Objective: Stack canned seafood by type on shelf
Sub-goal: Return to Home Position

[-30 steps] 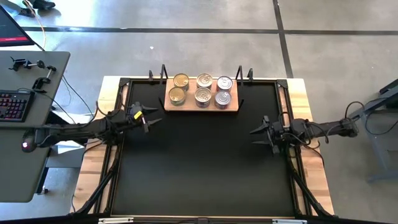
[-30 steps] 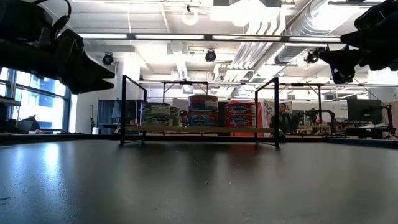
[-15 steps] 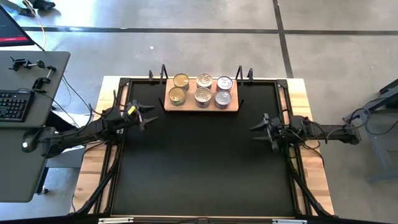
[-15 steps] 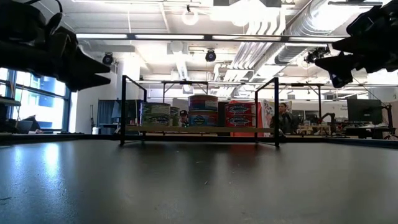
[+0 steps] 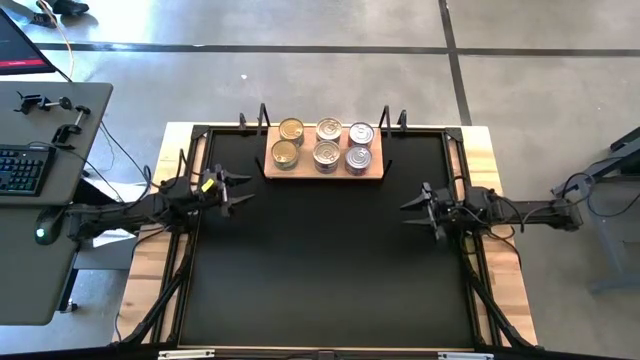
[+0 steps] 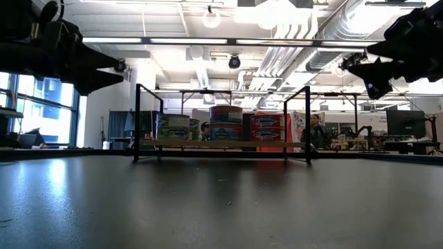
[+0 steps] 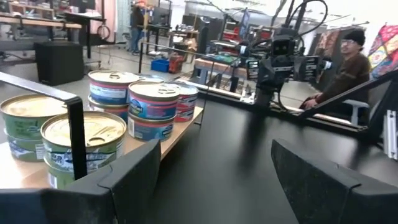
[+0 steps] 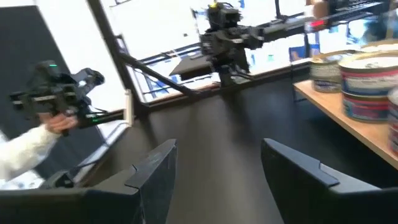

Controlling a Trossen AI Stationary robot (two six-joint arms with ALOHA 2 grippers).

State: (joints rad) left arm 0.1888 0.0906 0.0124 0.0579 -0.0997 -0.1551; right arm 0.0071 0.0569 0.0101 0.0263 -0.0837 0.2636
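Note:
The shelf point(image 5: 376, 172), a light wooden board with black uprights, stands at the table's far middle. The canned seafood point(image 5: 328, 145) rests on it in several stacks two high, gold lids at the left point(image 7: 84, 134), silver ones beside them point(image 7: 152, 102), red-labelled tins at the right point(image 6: 266, 128). My left gripper point(image 5: 232, 188) hovers open at the table's left edge, pointing level, clear of the shelf. My right gripper point(image 5: 412, 208) hovers open at the right edge, also level. Nothing lies between either pair of fingers point(image 7: 214, 162) point(image 8: 217, 149).
The black tabletop point(image 5: 320, 260) lies between the two arms. Black frame rails point(image 5: 200, 150) run along the table's sides. A desk with a keyboard point(image 5: 20, 170) stands to the left. People show beyond the table point(image 7: 348, 62), one hand holding a device point(image 8: 56, 106).
My left gripper has tipped up from slanting slightly down to level and stands a little higher in the low view. My right arm has swung a little, straightening along the right edge. Both grippers stay open; the cans have not moved.

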